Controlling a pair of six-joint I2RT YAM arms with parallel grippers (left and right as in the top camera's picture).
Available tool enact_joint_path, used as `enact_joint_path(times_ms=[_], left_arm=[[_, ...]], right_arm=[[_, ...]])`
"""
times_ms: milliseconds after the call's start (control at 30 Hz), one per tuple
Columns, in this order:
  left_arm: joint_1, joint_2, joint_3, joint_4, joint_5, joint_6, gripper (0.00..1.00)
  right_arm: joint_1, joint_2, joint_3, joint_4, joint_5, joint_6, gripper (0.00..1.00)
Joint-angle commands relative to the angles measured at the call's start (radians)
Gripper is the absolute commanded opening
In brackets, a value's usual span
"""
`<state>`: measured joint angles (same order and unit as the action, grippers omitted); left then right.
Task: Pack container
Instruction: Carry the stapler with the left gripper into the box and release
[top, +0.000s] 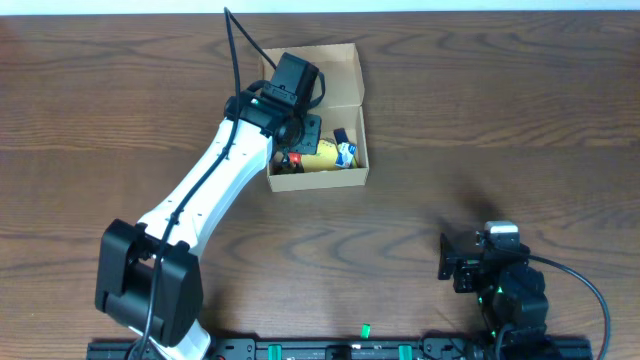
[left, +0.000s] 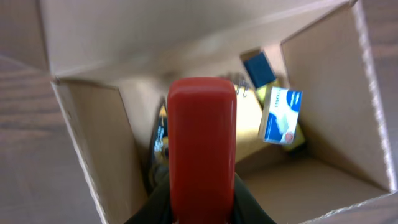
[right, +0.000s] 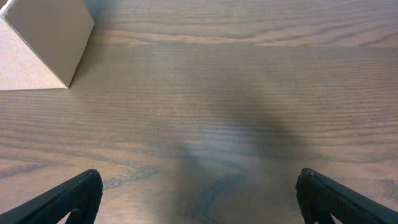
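Overhead: the container (top: 345, 70) sits on the tabletop (top: 520, 120) close to the far edge, about midway along it. Its hinged lid (top: 310, 62) is folded back toward that edge. The left gripper (top: 292, 132) is above its left side, and a yellow item (top: 322, 158) and a blue-and-white packet (top: 347, 152) lie inside. The right gripper (top: 450, 258) hangs near the front edge, right of centre and well apart from the container.

Left wrist: a red block (left: 202, 149) is held in the narrow jaws, gripped at one end over the container's floor. The packet leans to its right.

Right wrist: the fingers (right: 68, 199) are spread wide with nothing between them — only bare wood below, and a corner of the container at upper left.
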<state>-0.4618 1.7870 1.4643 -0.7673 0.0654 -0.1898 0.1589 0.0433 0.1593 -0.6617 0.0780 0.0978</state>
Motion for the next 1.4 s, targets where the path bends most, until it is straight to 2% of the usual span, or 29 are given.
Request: enact_joint_path(times_ms=[0,500,800,1367], left_arm=[[0.002,0.031,0.031,-0.03,0.014,0.012,0.15],[0.002,0.116,0.031,-0.056,0.059,0.057,0.17],[0.003,0.122,0.038,-0.053,0.026,0.158,0.18],[0.003,0.122,0.046,-0.004,-0.002,0.274,0.2]], right_arm=[[-0.01,-0.008,-0.002,-0.005,-0.001,-0.009,0.99],[-0.01,-0.007,-0.002,-0.005,-0.001,-0.01,0.99],[-0.01,-0.008,-0.002,-0.005,-0.001,-0.009,0.99],[-0.01,-0.008,-0.002,-0.005,-0.001,-0.009,0.99]])
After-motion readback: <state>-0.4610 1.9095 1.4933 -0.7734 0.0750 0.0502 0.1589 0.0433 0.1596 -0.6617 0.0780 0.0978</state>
